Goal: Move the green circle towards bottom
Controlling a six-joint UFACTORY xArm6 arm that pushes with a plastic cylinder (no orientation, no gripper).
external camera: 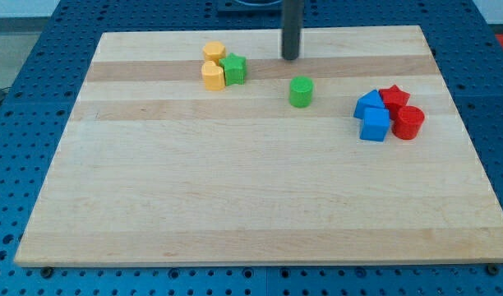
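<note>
The green circle [301, 91] is a small green cylinder standing on the wooden board [235, 205], right of centre in the upper part of the view. My tip [291, 57] is the lower end of the dark rod, just above the green circle in the view and slightly to its left, with a small gap between them. It touches no block.
A green star [233, 68] sits at the upper left, touching two yellow blocks [214, 52] [212, 76]. At the right are two blue blocks [369, 104] [375, 125], a red star [393, 98] and a red cylinder [408, 122], clustered together. Blue pegboard [498, 99] surrounds the board.
</note>
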